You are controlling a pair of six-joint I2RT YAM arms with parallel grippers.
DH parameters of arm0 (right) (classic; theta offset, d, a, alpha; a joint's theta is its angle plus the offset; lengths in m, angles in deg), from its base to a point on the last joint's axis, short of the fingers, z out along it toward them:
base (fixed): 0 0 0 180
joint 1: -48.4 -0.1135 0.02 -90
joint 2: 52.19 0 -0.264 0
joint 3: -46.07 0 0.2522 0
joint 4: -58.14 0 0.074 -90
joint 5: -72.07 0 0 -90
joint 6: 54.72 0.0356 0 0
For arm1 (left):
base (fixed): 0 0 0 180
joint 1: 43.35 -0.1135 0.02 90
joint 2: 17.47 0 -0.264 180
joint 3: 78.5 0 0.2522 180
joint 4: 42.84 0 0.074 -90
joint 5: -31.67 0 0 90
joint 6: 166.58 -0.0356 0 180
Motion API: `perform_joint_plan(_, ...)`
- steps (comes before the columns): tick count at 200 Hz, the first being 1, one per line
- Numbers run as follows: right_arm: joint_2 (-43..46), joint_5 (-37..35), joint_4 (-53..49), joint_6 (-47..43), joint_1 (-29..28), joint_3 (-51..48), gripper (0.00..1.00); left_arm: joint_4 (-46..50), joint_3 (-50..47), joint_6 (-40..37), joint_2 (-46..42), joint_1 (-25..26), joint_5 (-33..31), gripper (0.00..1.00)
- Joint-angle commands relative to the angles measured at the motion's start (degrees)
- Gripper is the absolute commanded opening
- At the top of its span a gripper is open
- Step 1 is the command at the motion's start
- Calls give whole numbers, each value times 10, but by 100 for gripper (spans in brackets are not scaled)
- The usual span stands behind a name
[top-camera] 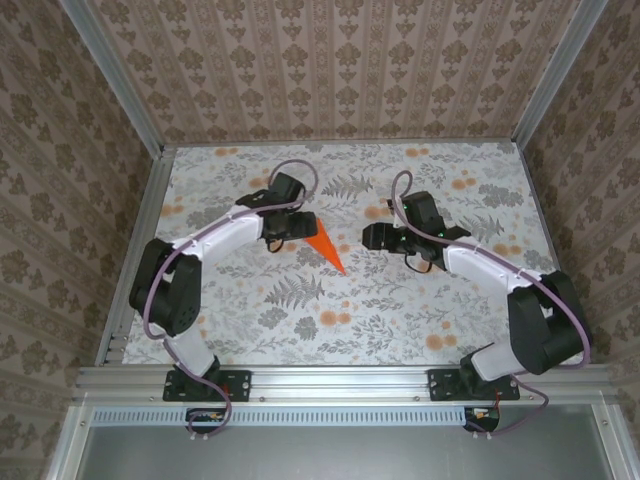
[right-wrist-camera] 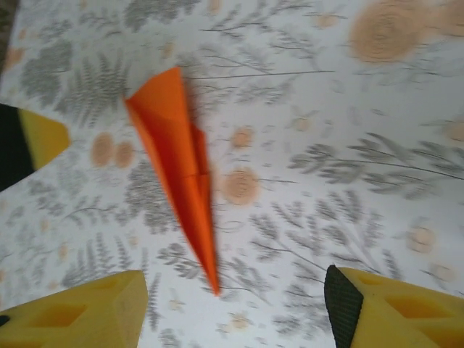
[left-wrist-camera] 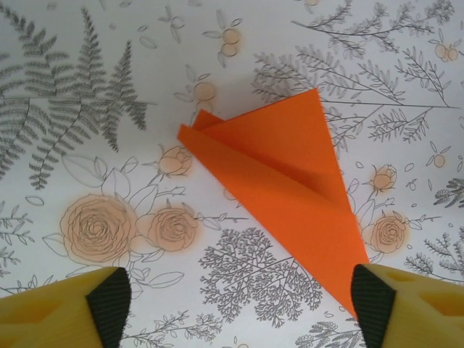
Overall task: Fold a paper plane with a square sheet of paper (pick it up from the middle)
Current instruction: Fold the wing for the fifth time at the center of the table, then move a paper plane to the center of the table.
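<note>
Your paper plane [left-wrist-camera: 283, 188] lies flat on the flowered table [left-wrist-camera: 87, 109], a folded orange dart creased along its length, with nothing holding it. It sits just ahead of the left claw [left-wrist-camera: 241, 301], whose fingers stand wide apart and empty (the dart's point nearly reaches one pad). The right claw [right-wrist-camera: 235, 297] is likewise spread and empty, the point aimed into its gap. I judge the folding done, with both claws off so the creases stay undisturbed.
</note>
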Motion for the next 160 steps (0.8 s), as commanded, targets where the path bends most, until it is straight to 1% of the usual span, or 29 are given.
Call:
perform_joint_plan(1,24,-78,12,-25,10,-47,72,83,54,12,39,32,-104,89)
perform_joint_plan(5,43,-83,16,-25,12,-55,73,90,63,16,46,36,-109,90)
perform_joint_plan(21,57,-101,29,-23,17,-74,78,112,101,34,78,57,-119,93)
perform_joint_plan(40,69,-115,30,-26,20,-81,81,145,150,69,122,75,-129,93)
perform_joint_plan(48,71,-121,28,-26,20,-84,82,155,168,88,138,80,-130,92)
perform_joint_plan(81,66,-119,27,-23,21,-86,82,153,206,152,186,85,-99,81)
perform_joint_plan(114,56,-113,24,-20,21,-84,82,163,226,194,205,88,-96,68)
perform_joint_plan(160,42,-112,19,-17,22,-78,82,170,217,207,194,90,-103,44)
